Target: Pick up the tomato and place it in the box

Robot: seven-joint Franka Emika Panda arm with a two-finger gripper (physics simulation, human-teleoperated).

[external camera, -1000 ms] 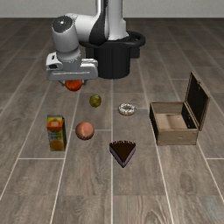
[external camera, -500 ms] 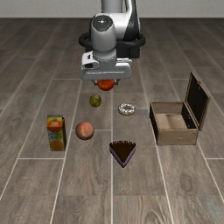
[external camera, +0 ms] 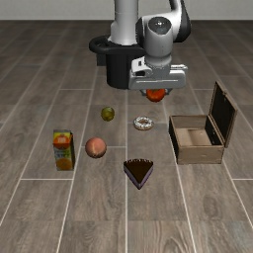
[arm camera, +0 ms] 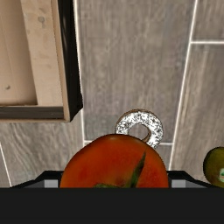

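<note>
Holding tomato [external camera: 156, 96] aloft near box [external camera: 196, 154]

**Tomato at the end effector, box beyond**

The tomato [arm camera: 114, 164] sits tight against the end effector [arm camera: 114, 181]. From it, a white ring [arm camera: 140, 128], perhaps a doughnut, lies at one o'clock. The wooden box [arm camera: 35, 61] is at ten o'clock, and a greenish fruit [arm camera: 216, 164] at three o'clock.

You have a wood-plank floor [external camera: 40, 217] carrying everything. At the exterior view's left, an orange juice carton [external camera: 64, 150] stands upright on it, with a peach [external camera: 95, 147] just beside it. A small green fruit [external camera: 107, 114] and a pale ring [external camera: 144, 123] lie near each other. A dark cake wedge [external camera: 139, 172] sits apart from them. At the exterior view's right stands the wooden box [external camera: 198, 153], lid raised.
</note>
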